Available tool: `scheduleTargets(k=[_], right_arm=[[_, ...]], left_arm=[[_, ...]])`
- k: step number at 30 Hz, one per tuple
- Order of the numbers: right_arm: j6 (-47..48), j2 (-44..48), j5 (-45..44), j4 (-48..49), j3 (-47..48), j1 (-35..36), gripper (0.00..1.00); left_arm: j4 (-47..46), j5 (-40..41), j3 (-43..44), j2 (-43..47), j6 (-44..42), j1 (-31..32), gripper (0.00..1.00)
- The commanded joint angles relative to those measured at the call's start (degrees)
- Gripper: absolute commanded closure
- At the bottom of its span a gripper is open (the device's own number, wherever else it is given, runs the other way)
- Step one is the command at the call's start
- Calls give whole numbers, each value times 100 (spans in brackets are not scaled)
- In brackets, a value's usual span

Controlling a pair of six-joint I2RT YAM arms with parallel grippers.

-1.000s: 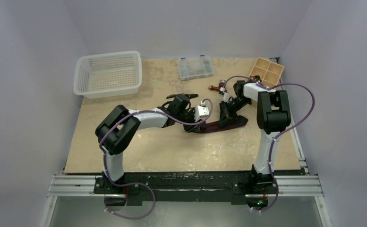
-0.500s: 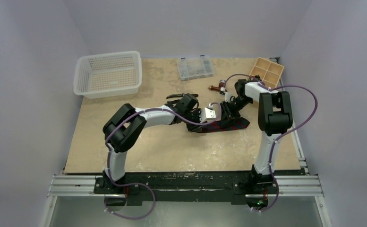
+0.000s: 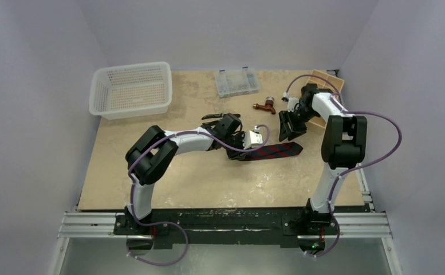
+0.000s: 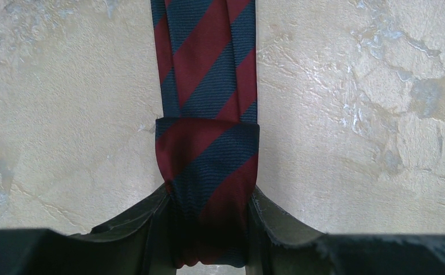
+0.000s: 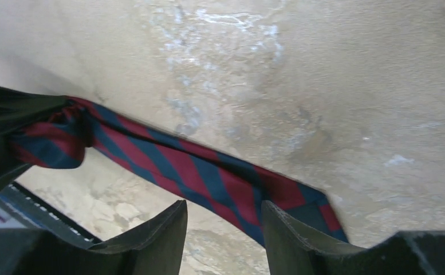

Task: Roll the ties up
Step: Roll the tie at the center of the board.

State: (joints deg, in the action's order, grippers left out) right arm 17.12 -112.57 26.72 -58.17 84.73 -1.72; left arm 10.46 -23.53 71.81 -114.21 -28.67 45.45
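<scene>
Navy-and-dark-red striped fabric necktie (image 3: 277, 150): flat strip on beige tabletop (image 3: 197, 183), centre-right. Left gripper (image 4: 211, 240) pinches folded-over end. Right gripper (image 5: 224, 217) hovers near wide end, jaws spread, empty. Fabric likely light, limp, slippery: grip roll across full width.

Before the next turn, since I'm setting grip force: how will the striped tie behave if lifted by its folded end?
Probably floppy: the tie lies folded over itself at the left gripper, so its free length would likely sag. Likely light, being thin cloth. Smooth weave, so it may slip.
</scene>
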Motion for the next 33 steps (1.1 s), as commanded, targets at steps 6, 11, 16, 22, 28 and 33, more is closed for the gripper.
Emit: scheduleTargets(k=[6, 11, 16, 22, 28, 33], right_arm=[[54, -205, -666, 246, 1, 13, 55], [251, -192, -428, -8, -104, 13, 65], [384, -79, -508, -273, -35, -12, 67], [408, -311, -575, -199, -147, -26, 79], [593, -157, -707, -365, -149, -185, 100], [578, -388, -962, 104, -381, -204, 100]], left_arm=[[1211, 876, -337, -607, -288, 10, 100], [1231, 876, -308, -634, -280, 12, 100], [1224, 879, -299, -639, -273, 12, 100], [1187, 878, -297, -640, -293, 14, 100], [1186, 886, -331, -641, -306, 16, 100], [1182, 846, -293, -634, -306, 13, 100]])
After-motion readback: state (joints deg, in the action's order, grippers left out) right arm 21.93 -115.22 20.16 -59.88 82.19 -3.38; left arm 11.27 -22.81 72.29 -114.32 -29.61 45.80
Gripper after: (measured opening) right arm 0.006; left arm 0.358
